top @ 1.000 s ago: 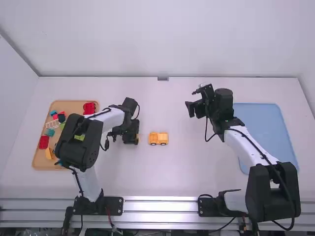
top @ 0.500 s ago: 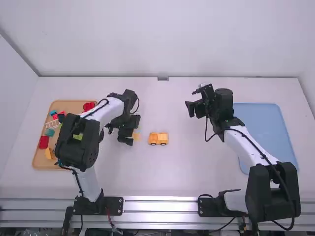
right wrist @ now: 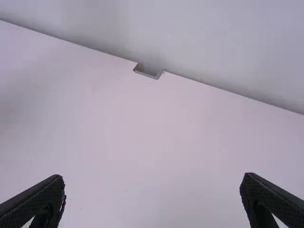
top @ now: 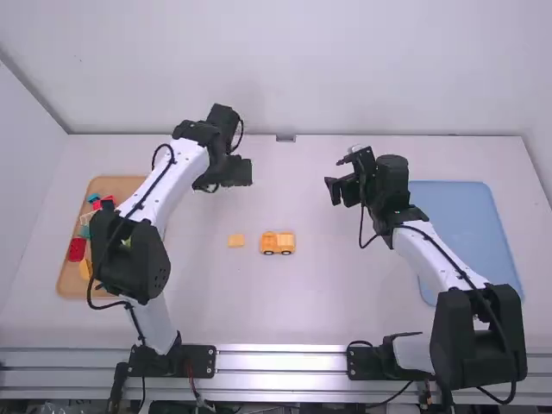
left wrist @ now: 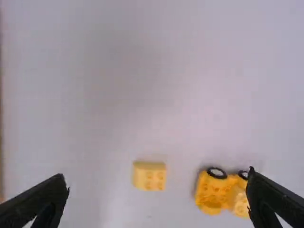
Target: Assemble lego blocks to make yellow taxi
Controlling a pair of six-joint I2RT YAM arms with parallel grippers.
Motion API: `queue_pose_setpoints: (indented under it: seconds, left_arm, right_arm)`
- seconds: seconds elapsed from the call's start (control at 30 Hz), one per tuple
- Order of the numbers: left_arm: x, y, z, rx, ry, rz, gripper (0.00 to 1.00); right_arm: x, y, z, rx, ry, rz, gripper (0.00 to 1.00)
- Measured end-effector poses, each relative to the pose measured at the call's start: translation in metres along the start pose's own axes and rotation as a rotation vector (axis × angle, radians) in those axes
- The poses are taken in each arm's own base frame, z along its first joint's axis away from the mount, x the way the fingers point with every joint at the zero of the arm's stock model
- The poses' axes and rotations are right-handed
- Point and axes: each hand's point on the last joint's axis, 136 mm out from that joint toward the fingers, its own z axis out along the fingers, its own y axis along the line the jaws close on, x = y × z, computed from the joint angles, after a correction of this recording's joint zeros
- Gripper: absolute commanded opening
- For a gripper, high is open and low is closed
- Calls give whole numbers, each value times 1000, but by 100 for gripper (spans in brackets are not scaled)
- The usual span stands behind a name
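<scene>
On the table's middle stands the yellow car base with black wheels [top: 278,243], and a loose yellow block [top: 236,241] lies just left of it, apart. My left gripper [top: 235,174] hangs farther back, above the table. In the left wrist view the studded yellow block [left wrist: 149,176] and the wheeled base [left wrist: 213,192] appear beyond my left gripper [left wrist: 159,192], open with nothing between its fingers. My right gripper [top: 333,191] is over the table, right of the middle; in the right wrist view my right gripper [right wrist: 153,185] stands open and holds nothing.
An orange-brown tray [top: 73,278] with several coloured blocks is at the left, partly behind the left arm. A blue tray [top: 466,228] lies at the right, beside the right arm. A small metal bracket [top: 285,138] sits at the table's back edge.
My left gripper has moved up and toward the back, off the small yellow block, which now lies uncovered beside the wheeled base. The right arm has kept still.
</scene>
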Motion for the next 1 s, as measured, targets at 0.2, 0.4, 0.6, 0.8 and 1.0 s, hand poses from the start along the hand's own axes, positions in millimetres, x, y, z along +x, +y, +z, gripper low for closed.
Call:
queue_pose_setpoints:
  seconds: [0.2,0.4,0.6,0.8,1.0]
  left_arm:
    - [-9,-2,0,2,-37,411,99]
    - [37,-2,3,145,118,973,99]
    - [89,-6,4,554,89,1442,99]
    - [87,5,29,666,-110,1455,99]
    - [99,1,60,691,-188,1436,99]
  right_arm:
    - [0,0,0,-1,1,-1,98]
    - [0,0,0,0,0,1,99]
    - [-1,0,0,0,-2,-1,99]
    - [-2,0,0,1,-9,0,99]
    - [-2,0,0,1,-9,1,99]
